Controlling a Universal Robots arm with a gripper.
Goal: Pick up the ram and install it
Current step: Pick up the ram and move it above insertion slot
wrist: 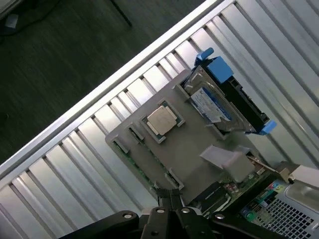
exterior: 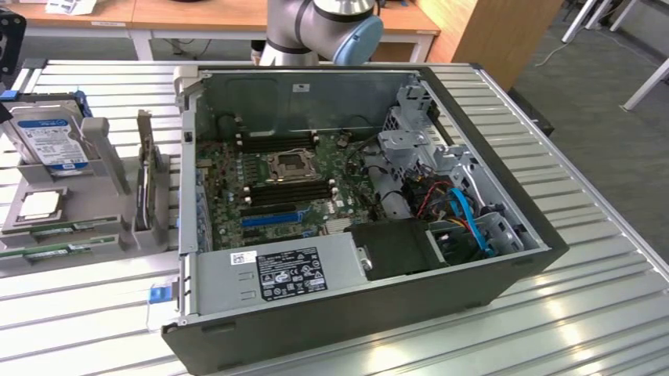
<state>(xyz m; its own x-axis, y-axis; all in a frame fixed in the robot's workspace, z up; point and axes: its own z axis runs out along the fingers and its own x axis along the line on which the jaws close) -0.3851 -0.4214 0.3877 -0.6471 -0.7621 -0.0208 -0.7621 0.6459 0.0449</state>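
Observation:
The ram (exterior: 58, 230) is a thin green stick lying flat along the near edge of the grey holder (exterior: 89, 207) at the exterior view's left, with a second green stick (exterior: 47, 252) just in front of it. In the wrist view the ram (wrist: 142, 168) shows as a green strip at the holder's (wrist: 189, 149) edge. My gripper (wrist: 169, 194) hangs above that edge with its fingers pressed together and nothing between them. The open computer case (exterior: 491, 274) shows the motherboard's black slots (exterior: 287, 188) beside the processor socket.
The holder also carries a hard drive (wrist: 214, 102) in a blue bracket, a processor chip (wrist: 162, 120) and an upright expansion card (exterior: 146, 172). The arm's base (exterior: 313, 23) stands behind the case. A ribbed metal table (exterior: 585, 313) lies under everything; its edge drops to dark floor (wrist: 60, 59).

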